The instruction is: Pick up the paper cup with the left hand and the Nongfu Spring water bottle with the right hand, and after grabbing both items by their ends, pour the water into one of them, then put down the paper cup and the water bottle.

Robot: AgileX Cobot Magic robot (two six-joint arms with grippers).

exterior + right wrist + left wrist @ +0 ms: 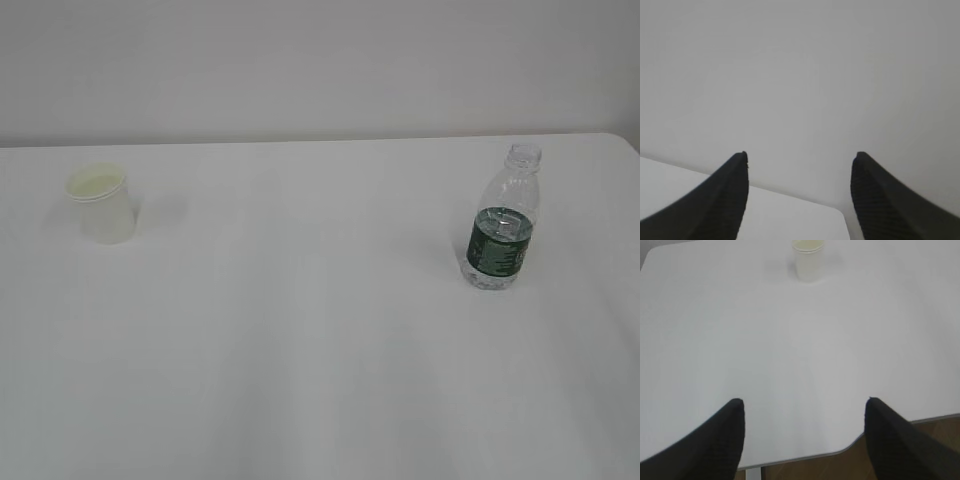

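The white paper cup (102, 203) stands upright at the table's far left, its cream inside showing. The capless Nongfu Spring water bottle (503, 220) stands upright at the right, with a dark green label and water up to about the label's top. Neither arm shows in the exterior view. In the left wrist view the left gripper (805, 401) is open and empty near the table's front edge, and the cup (808, 260) is far ahead of it. The right gripper (801, 153) is open and empty, facing the pale wall; the bottle is out of that view.
The white table (320, 350) spreads between cup and bottle, with a pale wall (320, 60) behind it. The table's rounded front edge (840, 452) and brown floor show in the left wrist view. A rounded table corner (835, 215) appears low in the right wrist view.
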